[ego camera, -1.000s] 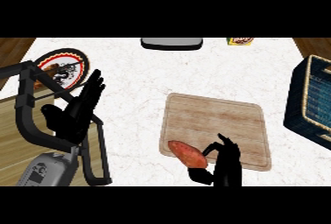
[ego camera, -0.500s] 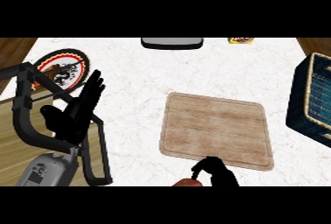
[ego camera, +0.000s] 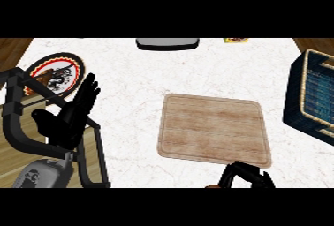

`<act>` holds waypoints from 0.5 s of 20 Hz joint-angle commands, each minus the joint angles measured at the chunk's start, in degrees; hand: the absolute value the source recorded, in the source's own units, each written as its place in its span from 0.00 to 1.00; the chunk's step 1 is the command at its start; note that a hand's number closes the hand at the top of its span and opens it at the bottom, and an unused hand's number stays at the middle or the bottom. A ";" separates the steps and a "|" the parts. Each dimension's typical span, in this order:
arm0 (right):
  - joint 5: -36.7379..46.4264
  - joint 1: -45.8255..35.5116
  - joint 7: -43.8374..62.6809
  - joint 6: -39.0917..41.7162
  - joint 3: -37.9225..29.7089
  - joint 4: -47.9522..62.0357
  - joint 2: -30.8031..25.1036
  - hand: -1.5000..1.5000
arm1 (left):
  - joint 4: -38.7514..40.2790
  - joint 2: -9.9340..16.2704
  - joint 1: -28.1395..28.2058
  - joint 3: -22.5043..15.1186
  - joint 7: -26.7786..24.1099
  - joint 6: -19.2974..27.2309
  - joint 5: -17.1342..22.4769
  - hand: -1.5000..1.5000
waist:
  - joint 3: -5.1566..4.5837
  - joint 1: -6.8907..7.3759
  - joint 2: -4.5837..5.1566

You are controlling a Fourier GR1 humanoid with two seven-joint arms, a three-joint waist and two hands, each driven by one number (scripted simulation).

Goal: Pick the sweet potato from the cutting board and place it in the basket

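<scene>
White marble counter (ego camera: pixel 150 75) fills most of the head view, with brown wood showing at the upper left and upper right corners and along the lower left edge.

Right of centre lies the wooden cutting board (ego camera: pixel 214 130), a pale rounded rectangle with nothing resting on its top. At the right edge of the frame stands the basket (ego camera: pixel 313 97), dark blue inside with a tan woven rim, well apart from the board's right side.

At the bottom edge, just below the board's lower right corner, the right hand (ego camera: pixel 246 176) shows as black fingers curled downward. A small brown sliver of the sweet potato (ego camera: pixel 213 186) peeks out at the very bottom, just left of those fingers; whether the fingers close round it cannot be told from so little.

At the left of the frame the left hand (ego camera: pixel 70 115) rests open, fingers straight and pointing up. Above it, in the upper left, sits a round plate (ego camera: pixel 57 74) with a red and black rim. A grey object (ego camera: pixel 167 43) lies at the top centre edge, and a small yellow item (ego camera: pixel 237 39) sits to its right.
</scene>
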 commanded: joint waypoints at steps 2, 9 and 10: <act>-2.57 -0.10 4.21 2.30 -8.54 -11.15 -7.06 1.00 | 4.58 6.00 1.15 7.79 -1.63 0.44 -0.51 0.50 | -0.42 0.32 0.45; -6.13 -2.94 18.07 3.59 -19.66 -19.53 -9.51 1.00 | 2.97 6.66 1.21 7.27 -1.04 0.82 -1.03 0.50 | -0.43 0.99 0.52; -9.99 -4.71 17.40 3.45 -23.85 -18.18 -9.31 1.00 | 3.96 4.91 0.56 6.36 -1.70 2.41 -2.03 0.50 | -0.34 1.10 0.74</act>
